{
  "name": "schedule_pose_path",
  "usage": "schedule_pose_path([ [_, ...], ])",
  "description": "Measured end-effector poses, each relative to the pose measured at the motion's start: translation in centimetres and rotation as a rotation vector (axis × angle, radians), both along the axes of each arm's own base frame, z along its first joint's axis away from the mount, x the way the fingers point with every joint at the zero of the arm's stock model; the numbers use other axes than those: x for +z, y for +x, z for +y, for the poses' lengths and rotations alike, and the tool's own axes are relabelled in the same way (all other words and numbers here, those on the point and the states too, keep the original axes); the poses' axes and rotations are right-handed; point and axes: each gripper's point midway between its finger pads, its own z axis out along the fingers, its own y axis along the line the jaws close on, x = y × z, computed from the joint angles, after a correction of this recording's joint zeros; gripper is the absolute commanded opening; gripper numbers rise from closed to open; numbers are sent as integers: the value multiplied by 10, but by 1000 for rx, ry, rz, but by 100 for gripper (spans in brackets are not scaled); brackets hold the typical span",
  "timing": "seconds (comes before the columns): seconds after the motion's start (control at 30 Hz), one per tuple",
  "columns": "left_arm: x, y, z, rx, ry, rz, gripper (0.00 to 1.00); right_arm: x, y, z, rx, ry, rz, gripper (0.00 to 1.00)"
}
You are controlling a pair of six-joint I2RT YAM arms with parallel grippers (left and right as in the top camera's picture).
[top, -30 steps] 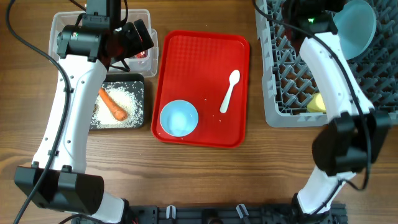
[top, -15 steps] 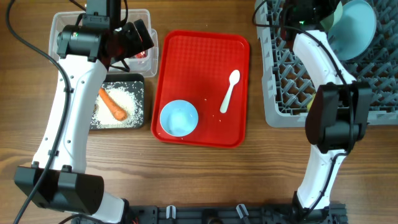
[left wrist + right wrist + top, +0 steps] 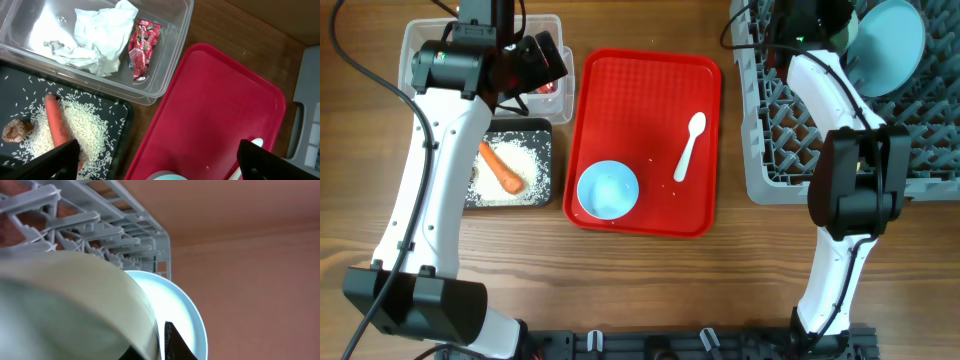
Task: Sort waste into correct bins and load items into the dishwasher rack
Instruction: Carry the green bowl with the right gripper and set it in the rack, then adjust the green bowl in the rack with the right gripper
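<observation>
Dishwasher rack (image 3: 920, 150): grey moulded plastic, square, a grid of upright pegs; filled the upper right of the overhead view.
Red tray (image 3: 640, 100): flat glossy plastic with rounded corners; frame centre.
Clear tub (image 3: 412, 40): see-through plastic with rounded walls; upper left.
Black tray (image 3: 20, 85): shallow and matte, touching the tub's lower side.
Left gripper (image 3: 157, 150): fingers spread wide with nothing between them, above the tub and the red tray's left edge.
Right gripper (image 3: 832, 14): clenched on the pale-green bowl, one dark finger against its rim; top of the rack.
Plate (image 3: 892, 45): round, light blue, smooth; stood tilted on edge in the rack's upper right corner.
Pale-green bowl (image 3: 65, 310): smooth, curved wall; just beside the plate, over the rack.
Light-blue bowl (image 3: 608, 190): round, upright; lower left of the red tray.
Spoon (image 3: 688, 147): white plastic; right half of the red tray.
Napkin (image 3: 97, 35): white, crumpled paper; inside the tub.
Carrot (image 3: 56, 125): orange, tapered; on the rice in the black tray.
Rice (image 3: 92, 122): loose white grains, heaped and scattered across the black tray.
Wrapper (image 3: 144, 47): red, shiny, crinkled; its print was too blurred to read; in the tub, beside the napkin.
Scrap (image 3: 13, 131): brown, lumpy; in the black tray, left of the carrot.
</observation>
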Motion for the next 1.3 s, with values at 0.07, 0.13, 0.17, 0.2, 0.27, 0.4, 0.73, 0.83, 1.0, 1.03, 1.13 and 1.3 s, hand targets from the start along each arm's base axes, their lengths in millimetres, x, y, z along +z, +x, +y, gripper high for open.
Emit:
schedule_pose_path([
  [0.07, 0, 0, 0, 0, 0, 0, 100, -4, -2, 0, 0, -2, 24, 10],
  [0.13, 0, 0, 0, 0, 0, 0, 100, -7, -4, 0, 3, -2, 45, 9],
  [0.17, 0, 0, 0, 0, 0, 0, 100, -7, -4, 0, 3, -2, 48, 4],
  [0.2, 0, 0, 0, 0, 0, 0, 100, -8, -4, 0, 3, -3, 54, 4],
  [0.27, 0, 0, 0, 0, 0, 0, 100, -8, -5, 0, 0, -7, 59, 6],
  [0.4, 0, 0, 0, 0, 0, 0, 100, -9, -7, -1, -7, -12, 68, 8],
  [0.73, 0, 0, 0, 0, 0, -1, 100, -12, -10, 23, 14, -35, 107, 59],
  [0.83, 0, 0, 0, 0, 0, 0, 100, -13, -8, 41, 49, -36, 111, 67],
  [1.0, 0, 0, 0, 0, 0, 0, 100, -13, -6, 55, 72, -36, 107, 73],
  [1.03, 0, 0, 0, 0, 0, 0, 100, -13, -6, 56, 75, -36, 107, 73],
  [1.13, 0, 0, 0, 0, 0, 0, 100, -13, -6, 58, 76, -32, 102, 73],
  [1.3, 0, 0, 0, 0, 0, 0, 100, -13, -6, 59, 62, -3, 61, 80],
])
